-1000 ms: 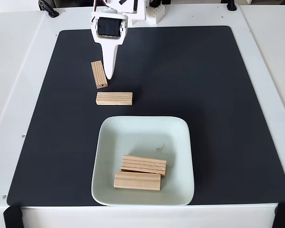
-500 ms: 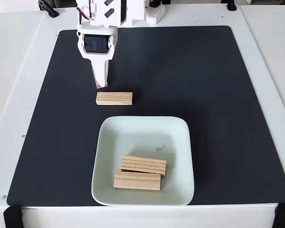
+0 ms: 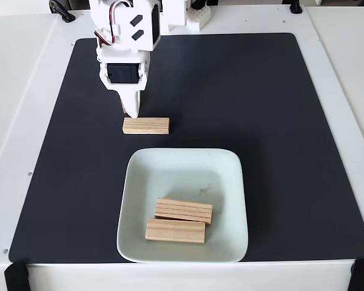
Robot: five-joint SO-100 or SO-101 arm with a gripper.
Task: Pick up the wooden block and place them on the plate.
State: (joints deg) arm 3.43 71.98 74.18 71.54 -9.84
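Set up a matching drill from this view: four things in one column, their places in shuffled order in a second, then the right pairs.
Things:
1. plate
2. two wooden blocks
3. another wooden block
4. hand

Places:
A. on the black mat, just above the plate
B. lying inside the plate
C. lowered at the mat's upper left
D. at the mat's lower middle

Pairs: 1-D, 2-B, 3-A, 4-C
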